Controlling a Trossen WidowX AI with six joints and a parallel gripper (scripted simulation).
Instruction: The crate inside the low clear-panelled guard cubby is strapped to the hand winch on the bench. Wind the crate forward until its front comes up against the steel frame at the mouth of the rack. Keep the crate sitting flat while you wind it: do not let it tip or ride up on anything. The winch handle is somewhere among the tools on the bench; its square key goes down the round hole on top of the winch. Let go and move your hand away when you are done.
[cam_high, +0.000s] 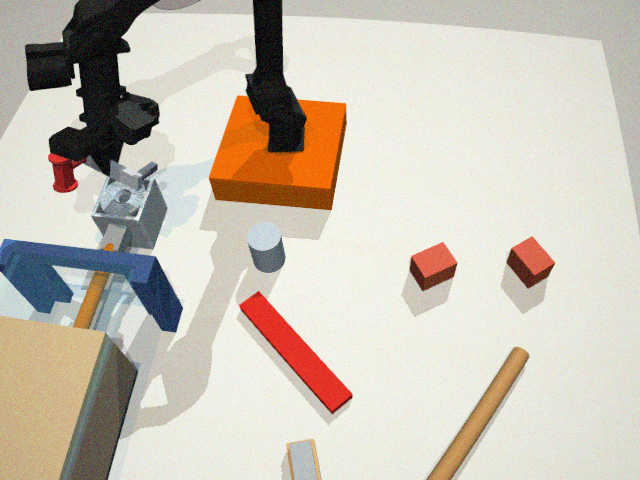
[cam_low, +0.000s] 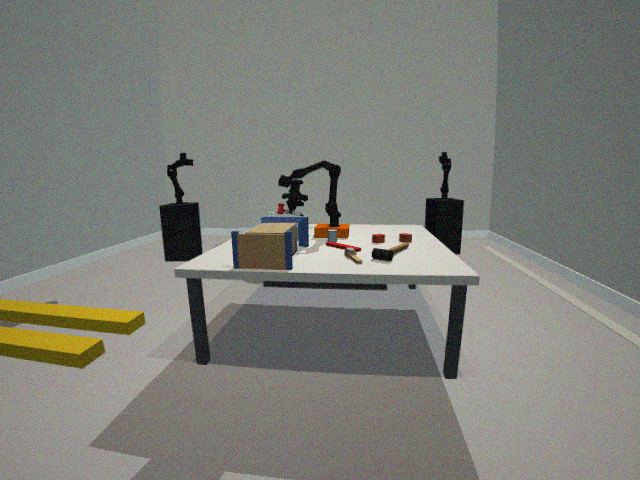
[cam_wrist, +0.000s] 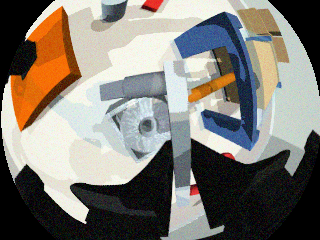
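My gripper (cam_high: 109, 169) (cam_low: 292, 210) (cam_wrist: 179, 143) is shut on the grey bar of the winch handle (cam_high: 125, 176) (cam_wrist: 181, 125). Its red knob (cam_high: 64, 174) (cam_low: 280, 208) is beside the fingers. The square key (cam_high: 148, 169) (cam_wrist: 142, 85) points sideways, outside the round hole (cam_high: 124, 195) (cam_wrist: 147, 125) on the winch (cam_high: 153, 214). The handle is close above the winch's far side; contact is unclear. An orange strap (cam_high: 92, 299) (cam_wrist: 215, 87) runs to the tan crate (cam_high: 46, 397) (cam_low: 263, 250) (cam_wrist: 265, 57), which sits flat on the near side of the blue frame (cam_high: 77, 256) (cam_low: 284, 222) (cam_wrist: 246, 95), with a gap between.
An orange block (cam_high: 305, 165) (cam_low: 323, 232) under the arm's base is right of the winch. A grey cylinder (cam_high: 266, 248), a red bar (cam_high: 295, 351), two red blocks (cam_high: 434, 264) (cam_high: 531, 260) and a mallet (cam_low: 382, 254) lie farther right. Another wooden-handled tool (cam_low: 354, 254) lies in front.
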